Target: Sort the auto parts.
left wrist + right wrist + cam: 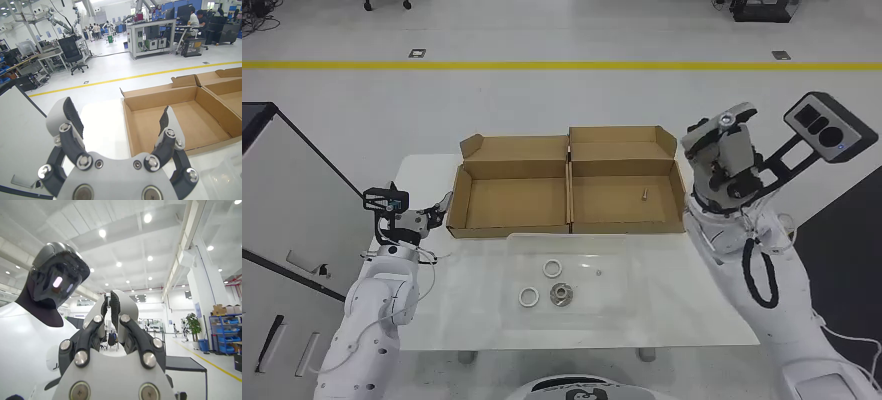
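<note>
Auto parts [553, 268] lie in a clear tray [642, 290] at the worktop's [472, 300] near middle: two white rings [529, 296] and a metal gear-like piece [561, 293], well apart from both claws. A small bolt [642, 194] lies in the right cardboard box [612, 205]. The right claw [110, 296], raised over the worktop's right edge, is nearly closed, pinching a small ribbed metal part [108, 301]. The left claw [117, 106] hangs wide apart and empty at the left edge, just beside the left box [189, 121]. Bare worktop lies between it and the tray.
</note>
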Action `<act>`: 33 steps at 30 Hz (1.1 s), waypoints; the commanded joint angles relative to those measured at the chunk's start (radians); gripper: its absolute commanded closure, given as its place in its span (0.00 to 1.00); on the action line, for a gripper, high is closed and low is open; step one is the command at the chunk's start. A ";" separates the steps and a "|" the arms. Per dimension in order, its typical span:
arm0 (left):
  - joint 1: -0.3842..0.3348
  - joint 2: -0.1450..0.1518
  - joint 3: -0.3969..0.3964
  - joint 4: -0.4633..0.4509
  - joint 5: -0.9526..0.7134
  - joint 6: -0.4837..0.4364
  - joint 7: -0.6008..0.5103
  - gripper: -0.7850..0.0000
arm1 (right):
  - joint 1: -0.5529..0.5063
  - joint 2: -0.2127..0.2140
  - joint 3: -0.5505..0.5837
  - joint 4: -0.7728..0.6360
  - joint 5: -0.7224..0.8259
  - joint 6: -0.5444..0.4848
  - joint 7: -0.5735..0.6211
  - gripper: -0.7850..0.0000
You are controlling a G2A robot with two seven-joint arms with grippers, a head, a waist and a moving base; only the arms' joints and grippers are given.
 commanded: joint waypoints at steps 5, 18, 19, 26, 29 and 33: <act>0.000 0.000 0.000 0.000 0.000 0.000 0.000 0.00 | -0.009 -0.019 0.010 -0.004 -0.002 0.000 -0.004 1.00; 0.000 0.000 0.000 0.000 0.000 0.000 0.000 0.00 | 0.000 -0.011 0.055 0.041 -0.092 0.000 0.253 1.00; 0.000 0.000 0.000 0.000 0.000 0.000 0.000 0.00 | -0.001 -0.010 0.057 0.041 -0.086 0.000 0.258 1.00; 0.000 0.000 0.000 0.000 0.000 0.000 0.000 0.00 | -0.013 -0.016 0.056 0.021 -0.015 0.000 0.225 1.00; 0.000 0.000 0.000 0.000 0.000 0.000 0.000 0.00 | -0.021 -0.022 0.055 0.015 0.003 0.000 0.209 1.00; 0.000 0.000 0.000 0.000 0.000 0.000 0.000 0.00 | -0.029 -0.032 0.052 0.006 0.034 0.000 0.179 1.00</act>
